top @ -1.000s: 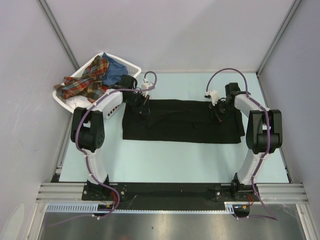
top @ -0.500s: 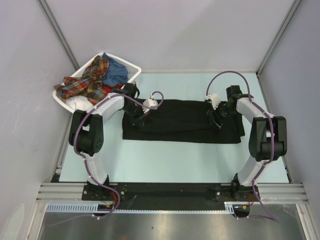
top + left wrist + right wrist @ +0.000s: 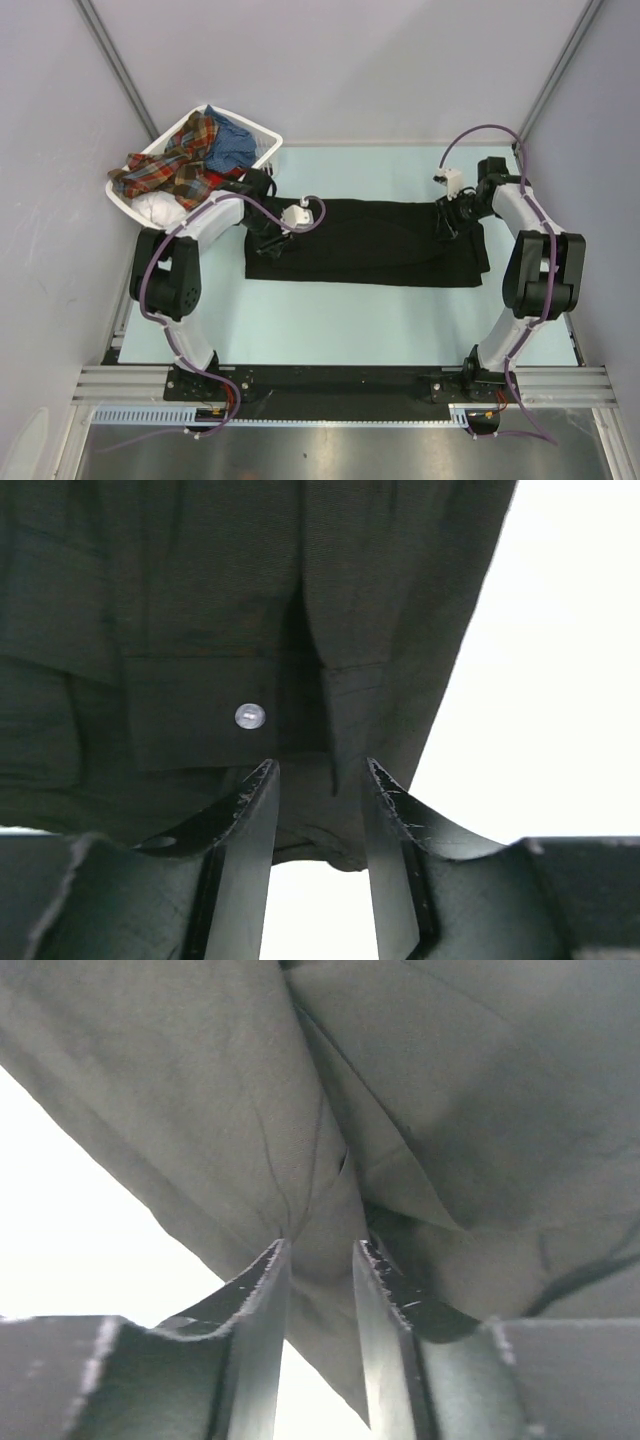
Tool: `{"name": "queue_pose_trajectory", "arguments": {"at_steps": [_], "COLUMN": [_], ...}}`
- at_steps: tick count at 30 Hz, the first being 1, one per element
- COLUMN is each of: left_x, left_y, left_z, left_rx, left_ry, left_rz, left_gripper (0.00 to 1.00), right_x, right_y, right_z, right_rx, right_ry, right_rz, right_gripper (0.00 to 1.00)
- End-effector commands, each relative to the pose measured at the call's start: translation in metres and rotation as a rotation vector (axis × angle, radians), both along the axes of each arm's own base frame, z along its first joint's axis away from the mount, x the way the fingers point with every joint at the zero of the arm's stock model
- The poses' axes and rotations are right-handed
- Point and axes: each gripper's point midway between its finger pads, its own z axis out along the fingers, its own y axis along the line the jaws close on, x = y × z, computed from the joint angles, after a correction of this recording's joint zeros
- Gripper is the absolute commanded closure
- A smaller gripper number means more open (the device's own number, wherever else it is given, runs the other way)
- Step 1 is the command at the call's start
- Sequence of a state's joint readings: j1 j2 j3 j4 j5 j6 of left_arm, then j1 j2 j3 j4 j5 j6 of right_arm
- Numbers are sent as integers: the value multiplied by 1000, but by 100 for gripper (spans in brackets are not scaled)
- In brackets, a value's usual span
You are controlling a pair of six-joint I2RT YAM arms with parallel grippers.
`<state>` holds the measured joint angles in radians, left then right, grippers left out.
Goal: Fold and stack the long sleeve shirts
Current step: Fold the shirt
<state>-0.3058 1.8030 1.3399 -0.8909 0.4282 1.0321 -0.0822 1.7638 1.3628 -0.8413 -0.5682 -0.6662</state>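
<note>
The left gripper is holding its two fingers apart, and nothing is being squeezed between them. It is hanging just over the left end of the black shirt. The right gripper is standing partway open at the shirt's right end. A fold of black cloth is lying below its fingers, and it is not pinching it.

The black shirt is lying flat in a long, wide strip across the middle of the pale blue surface.

The left wrist camera is showing a sleeve cuff with a small pale button, too small to see from above. The right wrist camera is showing deep creases in the cloth.

Only the top camera is showing the white basket in the far left corner. A red plaid shirt is spilling over its rim, a blue shirt is lying at the back, and white cloth is peeking out underneath.
</note>
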Motion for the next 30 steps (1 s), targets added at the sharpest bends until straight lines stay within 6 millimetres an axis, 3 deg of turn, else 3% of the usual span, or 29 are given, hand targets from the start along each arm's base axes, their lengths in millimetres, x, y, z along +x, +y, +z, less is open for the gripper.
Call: {"name": "queue_pose_trajectory", "arguments": {"at_steps": [1, 5, 10, 12, 14, 15, 18, 21, 24, 26, 27, 30], "left_x": [15, 24, 52, 64, 75, 80, 79, 65, 47, 32, 26, 4], "left_y": [-3, -5, 6, 6, 10, 10, 11, 12, 12, 14, 15, 25], "left_z": [17, 3, -16, -12, -3, 2, 20, 36, 43, 39, 37, 24], "left_rx": [-32, -17, 48, 27, 4, -9, -46, -69, -82, -70, -62, -8], "left_ry": [-98, -93, -130, -157, -190, -208, -238, -263, -260, -225, -210, -167], "left_rz": [42, 127, 241, 296, 358, 367, 370, 329, 276, 240, 226, 164], "left_gripper": [55, 53, 53, 53, 53, 53, 50, 44, 25, 19, 19, 23], "right_x": [2, 6, 22, 34, 46, 56, 60, 50, 35, 19, 13, -18], "right_y": [3, -11, -43, -49, -51, -51, -46, -41, -43, -49, -52, -52], "right_z": [-29, -60, -99, -100, -96, -87, -56, -18, 8, 9, 15, 7], "right_rx": [-36, -129, -259, -273, -271, -256, -201, -129, -104, -106, -109, -84], "right_ry": [60, 83, 99, 79, 58, 34, -1, -39, -69, -44, -47, 41], "right_rz": [-54, -92, -180, -217, -243, -257, -243, -233, -226, -227, -237, -272], "right_gripper": [66, 71, 75, 75, 75, 74, 67, 61, 55, 52, 52, 53]}}
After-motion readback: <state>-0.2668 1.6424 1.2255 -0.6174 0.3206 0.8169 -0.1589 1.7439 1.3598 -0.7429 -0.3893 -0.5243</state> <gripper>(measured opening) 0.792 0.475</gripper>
